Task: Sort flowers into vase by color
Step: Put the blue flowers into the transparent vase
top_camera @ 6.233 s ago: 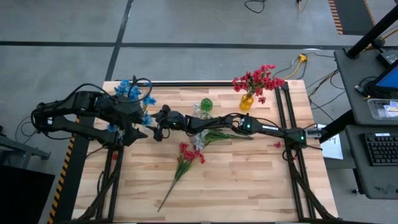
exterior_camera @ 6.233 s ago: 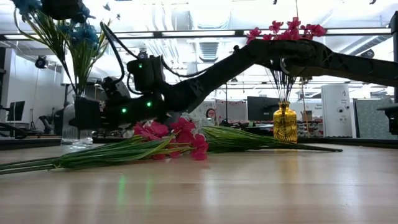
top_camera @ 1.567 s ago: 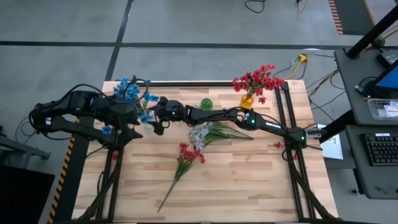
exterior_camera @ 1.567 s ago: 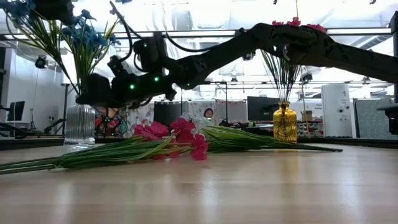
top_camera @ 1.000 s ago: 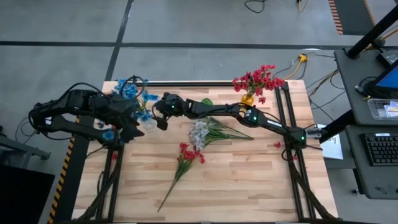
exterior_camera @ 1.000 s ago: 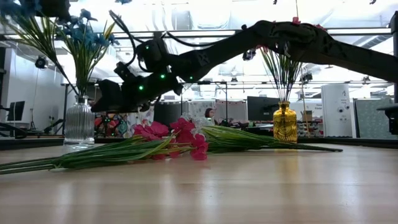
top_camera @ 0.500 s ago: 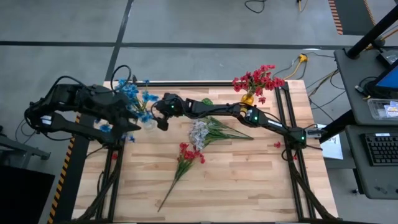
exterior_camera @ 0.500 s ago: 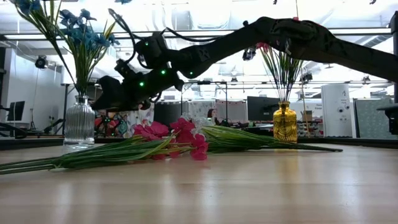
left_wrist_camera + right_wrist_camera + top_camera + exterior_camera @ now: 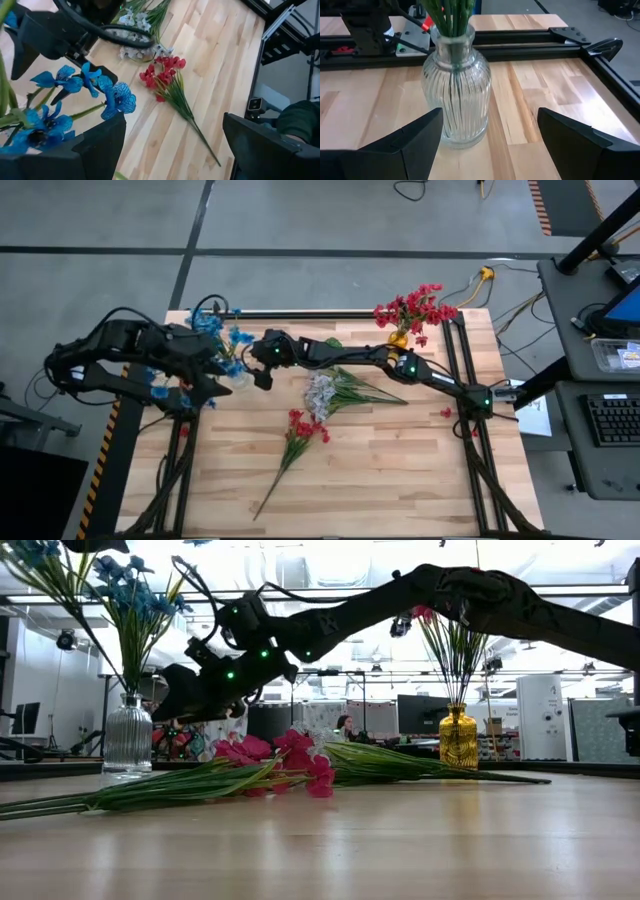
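My right claw (image 9: pixel 487 145) gapes wide before the ribbed glass vase (image 9: pixel 456 80); my left claw (image 9: pixel 172 145) hangs wide above the blue flowers (image 9: pixel 107 95).

Your left gripper (image 9: pixel 215 376): black two-finger unit, fingers spread wide, arm bent back over the table's left edge. Your right gripper (image 9: pixel 258 372): same make, fingers parted, arm stretched long across the table, raised above its wooden top.
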